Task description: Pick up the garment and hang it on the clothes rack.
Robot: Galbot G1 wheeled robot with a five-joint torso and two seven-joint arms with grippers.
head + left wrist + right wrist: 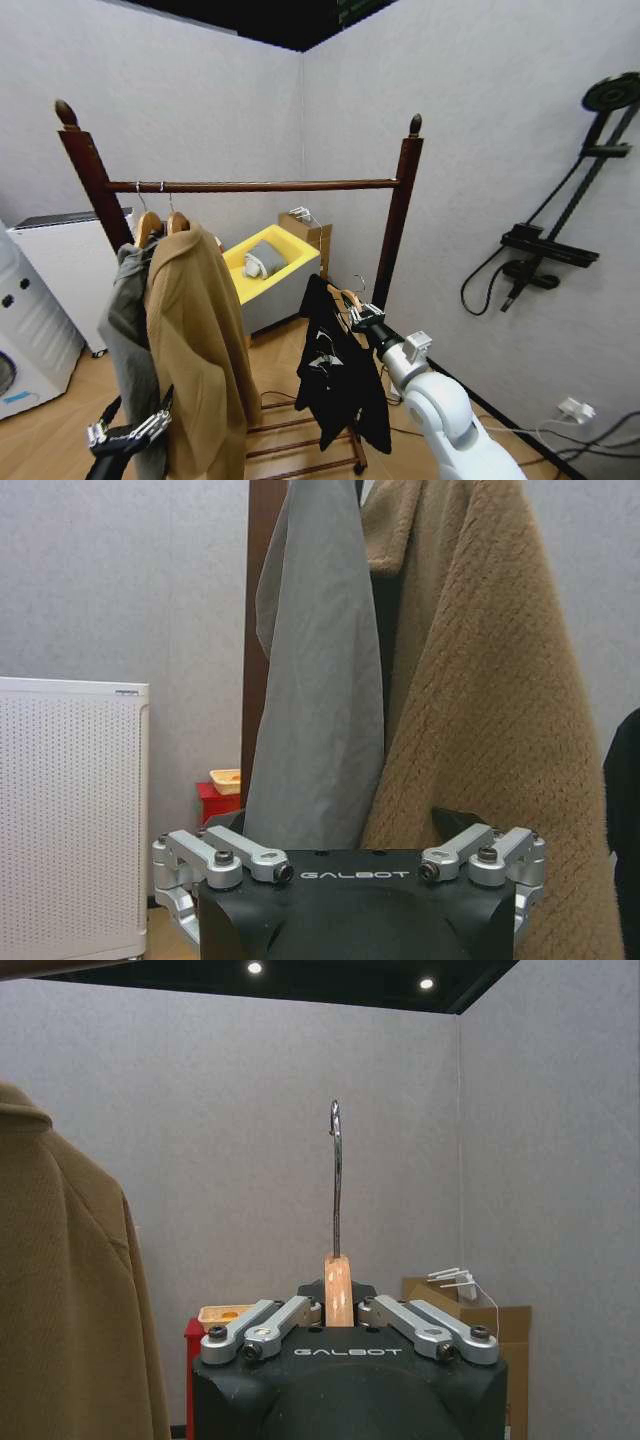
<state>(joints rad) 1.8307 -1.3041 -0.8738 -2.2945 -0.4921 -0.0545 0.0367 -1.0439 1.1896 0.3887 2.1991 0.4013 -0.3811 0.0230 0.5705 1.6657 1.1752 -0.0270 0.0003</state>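
The clothes rack (255, 185) stands on the wooden floor (50, 425), its top bar running level above and to the left of the right gripper (364, 318). Two hangers hook over that bar near its left post: a tan coat (200, 350) and, just beside it on the far side from the right gripper, a grey jacket (128, 330). Both hang down past the left gripper (125, 435). The rack's slatted bottom shelf (300, 445) lies below the right gripper.
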